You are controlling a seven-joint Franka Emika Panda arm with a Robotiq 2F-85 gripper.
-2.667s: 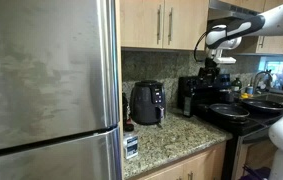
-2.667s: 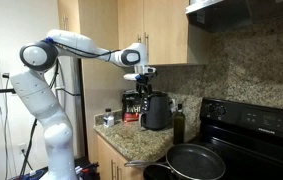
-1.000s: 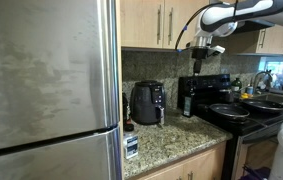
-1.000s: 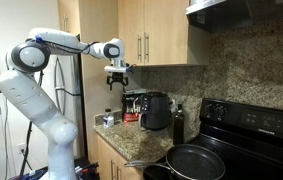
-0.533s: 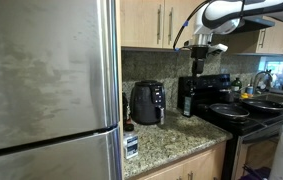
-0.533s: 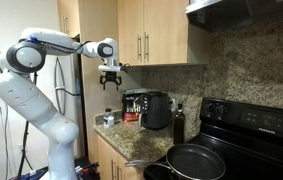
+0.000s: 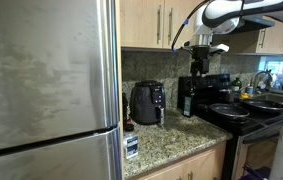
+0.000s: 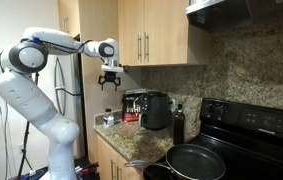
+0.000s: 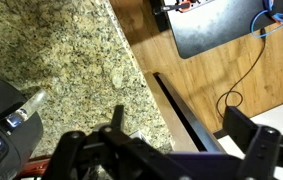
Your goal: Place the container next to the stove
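Well above the countertop (image 8: 131,138), the fingers (image 9: 266,155) hang spread apart, empty.

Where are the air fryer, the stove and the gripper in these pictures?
air fryer (image 7: 147,102), in an exterior view, on its front.
stove (image 8: 253,116), in an exterior view, on its raised back panel.
gripper (image 8: 109,86), in an exterior view, midway between its fingertips.

The arm (image 8: 61,42) was extended horizontally, its gripper (image 8: 110,82) pointing down, jaws spread and empty, high above and beside the air fryer (image 8: 156,110).
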